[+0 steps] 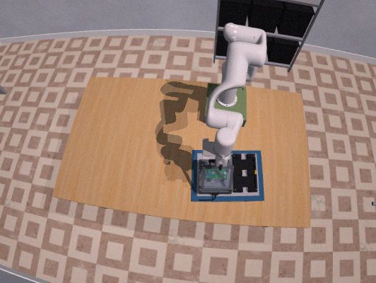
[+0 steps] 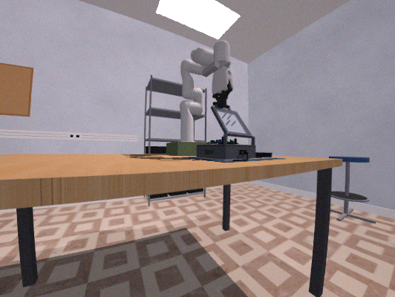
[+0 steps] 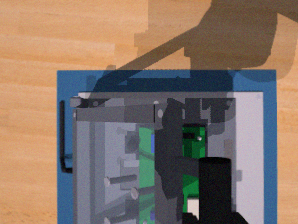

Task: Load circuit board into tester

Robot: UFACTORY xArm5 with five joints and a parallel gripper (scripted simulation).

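Green circuit board (image 1: 214, 174) lies in tester (image 2: 226, 151), lid (image 2: 231, 122) half-lowered.

The white arm (image 1: 231, 95) rises from a green base (image 1: 244, 102) on the wooden desk (image 1: 124, 148) and bends down over a blue mat (image 1: 196, 198). On the mat sit 2 units side by side: the grey tester (image 1: 213, 177) and a black tray (image 1: 244, 173). The green circuit board (image 1: 215, 174) shows inside the tester, seemingly through the clear lid (image 1: 205, 182). The tool (image 1: 220, 165) is mostly hidden beneath the wrist.
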